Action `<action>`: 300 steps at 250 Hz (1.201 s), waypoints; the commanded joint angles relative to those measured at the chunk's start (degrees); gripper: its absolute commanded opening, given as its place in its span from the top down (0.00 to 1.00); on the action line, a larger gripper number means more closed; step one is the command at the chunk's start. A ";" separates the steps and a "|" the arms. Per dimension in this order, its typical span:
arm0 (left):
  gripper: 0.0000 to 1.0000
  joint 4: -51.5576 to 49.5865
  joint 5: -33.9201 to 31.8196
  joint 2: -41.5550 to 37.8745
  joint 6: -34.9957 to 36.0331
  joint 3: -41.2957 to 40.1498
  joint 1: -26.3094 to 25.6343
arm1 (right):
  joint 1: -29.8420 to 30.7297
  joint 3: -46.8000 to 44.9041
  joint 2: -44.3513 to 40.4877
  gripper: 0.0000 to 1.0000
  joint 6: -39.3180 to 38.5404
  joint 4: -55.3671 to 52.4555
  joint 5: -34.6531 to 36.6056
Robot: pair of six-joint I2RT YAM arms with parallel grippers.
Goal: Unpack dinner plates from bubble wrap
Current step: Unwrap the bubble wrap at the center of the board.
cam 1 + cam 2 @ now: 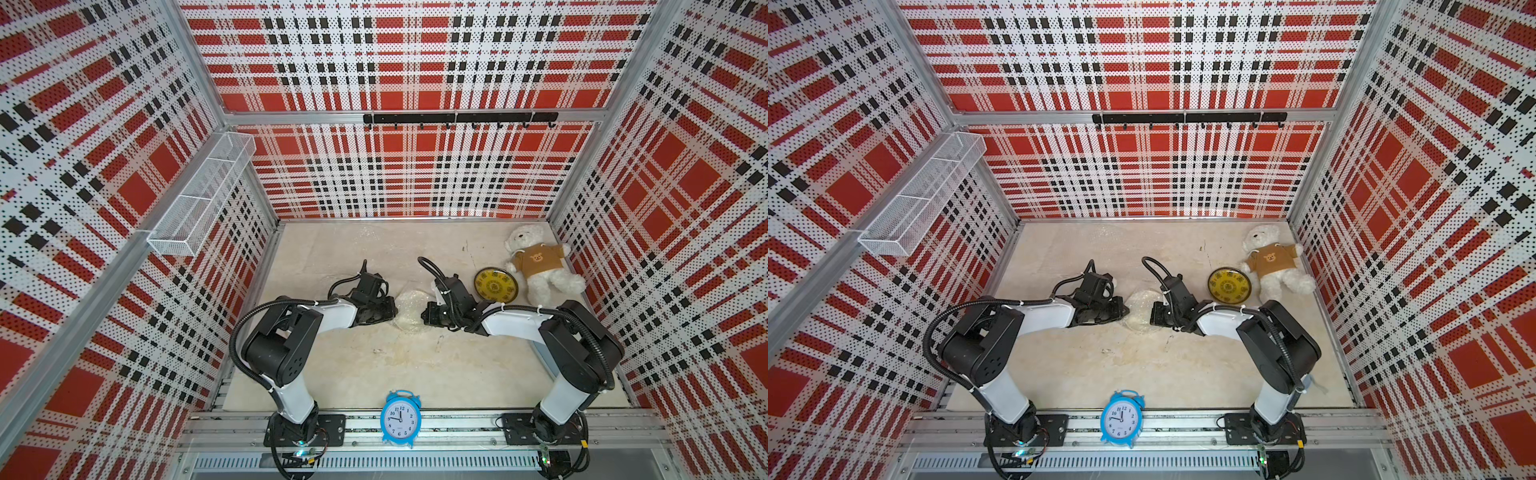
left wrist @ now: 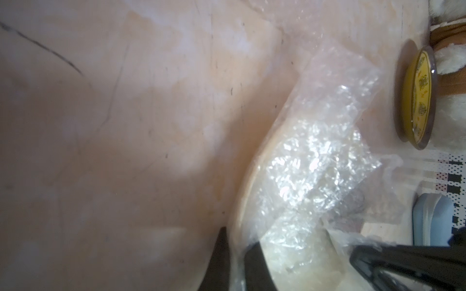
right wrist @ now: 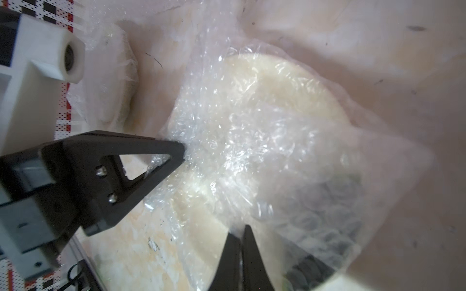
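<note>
**Two-sided pinch on the wrapped plate**

The left arm (image 1: 336, 313) and right arm (image 1: 519, 324) bend inward, wrists low. The left fingers (image 3: 151, 146) and right fingers (image 3: 252, 257) are clamped on opposite edges of the bubble wrap (image 1: 409, 311). It lies flat on the surface (image 1: 457, 365) around a cream plate (image 3: 277, 83), longer near-to-far. Farther right, the yellow plate (image 1: 496, 284) lies flat.

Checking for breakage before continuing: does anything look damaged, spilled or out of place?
Nothing looks broken or spilled. The yellow plate lies flat and whole beside the teddy bear. One oddity: the blue alarm clock stands on the front rail, off the tabletop.
</note>
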 commanded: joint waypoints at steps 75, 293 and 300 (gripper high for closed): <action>1.00 -11.73 -6.34 3.42 3.78 -1.15 -1.45 | -4.07 -7.55 -11.75 1.00 5.31 12.73 -1.01; 1.00 -11.73 -3.71 -4.25 -1.68 -0.80 -1.54 | 1.31 16.39 -1.87 0.54 -18.92 -23.68 10.43; 1.00 -11.66 -3.67 -4.23 -1.69 -0.80 -1.58 | 1.60 16.88 -1.12 0.54 -19.78 -24.25 10.41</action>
